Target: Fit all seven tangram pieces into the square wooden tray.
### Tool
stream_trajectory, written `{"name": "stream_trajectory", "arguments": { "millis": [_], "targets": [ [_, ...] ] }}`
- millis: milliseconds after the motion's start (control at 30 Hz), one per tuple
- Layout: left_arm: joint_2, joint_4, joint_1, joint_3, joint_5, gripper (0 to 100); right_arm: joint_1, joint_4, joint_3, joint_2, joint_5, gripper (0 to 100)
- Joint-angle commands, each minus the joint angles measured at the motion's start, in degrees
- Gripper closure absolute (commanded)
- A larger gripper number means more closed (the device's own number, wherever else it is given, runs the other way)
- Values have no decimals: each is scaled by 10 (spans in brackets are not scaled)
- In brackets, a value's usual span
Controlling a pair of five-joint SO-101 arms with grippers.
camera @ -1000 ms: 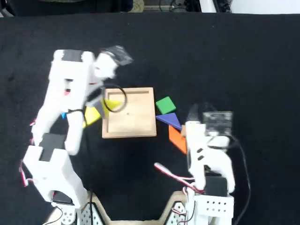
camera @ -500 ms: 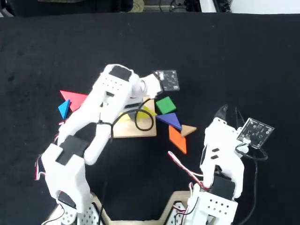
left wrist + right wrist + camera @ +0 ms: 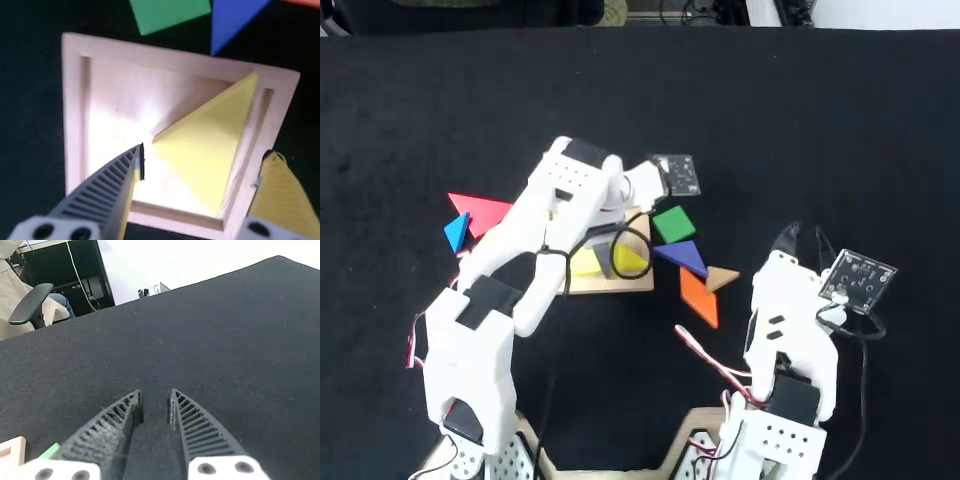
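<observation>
While six pieces lie loose on the black cloth [image 3: 820, 120], only one sits in the wooden tray [image 3: 72, 110]. Left end: red triangle [image 3: 480, 210], small blue triangle [image 3: 456, 232] just beside it, both well apart from the tray. Centre: left gripper [image 3: 205, 157] over the tray, jaws wide apart, nothing clamped; one finger inside, the other outside the wall. Yellow triangle [image 3: 208, 144] lies between them on the tray floor, one corner seemingly riding up on the rim. Right of the tray: green square [image 3: 672, 223], bigger blue triangle [image 3: 685, 256], orange piece [image 3: 699, 298], tan triangle [image 3: 723, 277], bunched close. Right end: right gripper [image 3: 790, 240], fingers barely parted, empty, pointing far. Risks: yellow triangle left propped or mid-floor would block later pieces; a finger catching the wall on the way up could drag the tray into the bunch and scatter it.
</observation>
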Motion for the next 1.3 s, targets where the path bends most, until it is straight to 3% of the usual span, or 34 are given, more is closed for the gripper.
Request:
{"name": "stream_trajectory", "arguments": {
  "millis": [0,100,267,400,533,767,1133,1267],
  "targets": [
    [-9,28,-13,-60,7,633,-7,-11,-1,-46,5,903],
    [-7,24,-24,-90,11,634,-7,-11,-1,-46,5,903],
    [15,-37,-2,-84,153,687,-8,-11,-1,-46,5,903],
    [41,-90,-1,-63,187,682,-8,-11,-1,-46,5,903],
    [56,-95,-2,-36,187,682,-8,-11,-1,-46,5,903],
    [19,-36,-7,-14,151,682,-8,-11,-1,-46,5,903],
    [-1,-136,-101,-13,236,682,-20,-11,-1,-46,6,903],
    [18,-172,-125,16,236,682,-54,-15,-1,-30,64,903]
  ]
}}
